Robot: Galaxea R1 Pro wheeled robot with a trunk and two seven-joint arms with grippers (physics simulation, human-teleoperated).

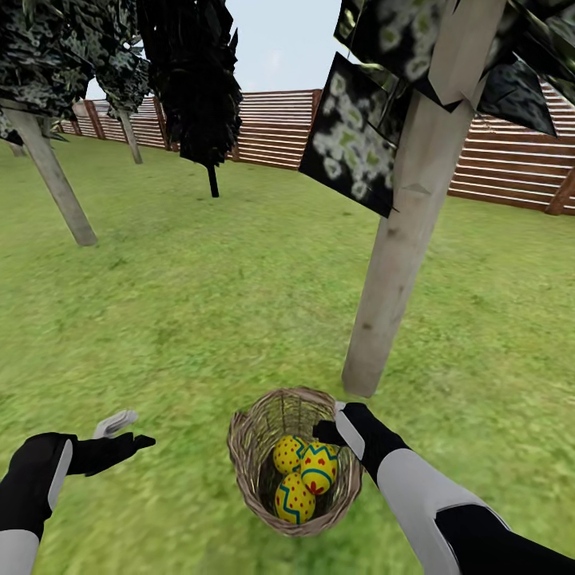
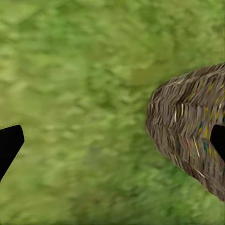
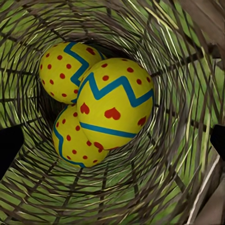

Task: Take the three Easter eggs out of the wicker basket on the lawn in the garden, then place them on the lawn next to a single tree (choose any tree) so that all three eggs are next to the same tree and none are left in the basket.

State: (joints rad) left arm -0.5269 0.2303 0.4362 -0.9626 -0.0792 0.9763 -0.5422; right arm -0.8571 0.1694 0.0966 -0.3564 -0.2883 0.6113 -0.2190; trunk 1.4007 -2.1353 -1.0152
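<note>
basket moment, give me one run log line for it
stage: reach into wicker basket | three Easter eggs inside | right gripper open at rim | left gripper open over lawn | tree just beyond

A brown slatted fence [image 1: 271,128] closes the far side of the grass [image 1: 200,295], under pale blue sky [image 1: 279,44]. In front of the fence stand a black-leaved tree [image 1: 196,76] and leaning grey trunks [image 1: 52,172], with even daylight throughout.

The left end effector [image 1: 128,431] is extended forward with fingers spread, and the right end effector [image 1: 329,431] angles down, also spread.
</note>
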